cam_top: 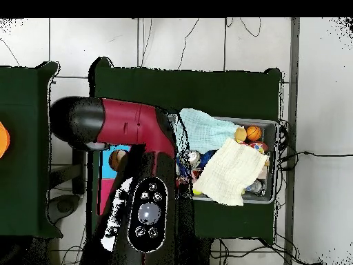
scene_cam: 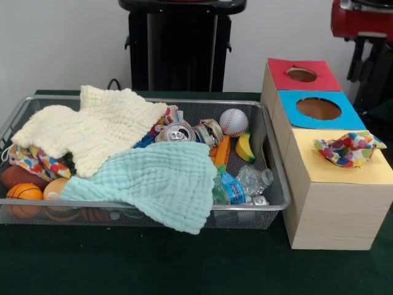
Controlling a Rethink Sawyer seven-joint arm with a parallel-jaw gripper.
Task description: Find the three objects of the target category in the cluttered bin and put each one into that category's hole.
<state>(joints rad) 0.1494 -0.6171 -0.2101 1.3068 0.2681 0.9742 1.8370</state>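
The wire mesh bin point(scene_cam: 147, 204) is full of clutter; it also shows in the overhead view point(cam_top: 271, 125). One dotted white fabric piece point(scene_cam: 347, 149) lies crumpled on the yellow face point(scene_cam: 331, 175) of the nearest wood box, and the hole there is hidden under it. A second dotted piece point(scene_cam: 34, 161) lies at the bin's left end, partly under the cream waffle cloth point(scene_cam: 92, 129). A scrap of dotted print point(scene_cam: 171, 114) shows behind the cans. The gripper's black fingers show at the top right, below a red and black arm part point(scene_cam: 362, 21), and the arm point(cam_top: 138, 138) covers the boxes from overhead.
A mint-green waffle cloth point(scene_cam: 156, 178) drapes over the bin's front rim. Crushed cans point(scene_cam: 179, 132), a baseball point(scene_cam: 233, 121), a toy banana point(scene_cam: 245, 147), a plastic bottle point(scene_cam: 245, 184) and small balls point(scene_cam: 24, 193) fill the bin. The blue-faced box point(scene_cam: 319, 109) and the red-faced box point(scene_cam: 302, 75) stand behind the yellow one.
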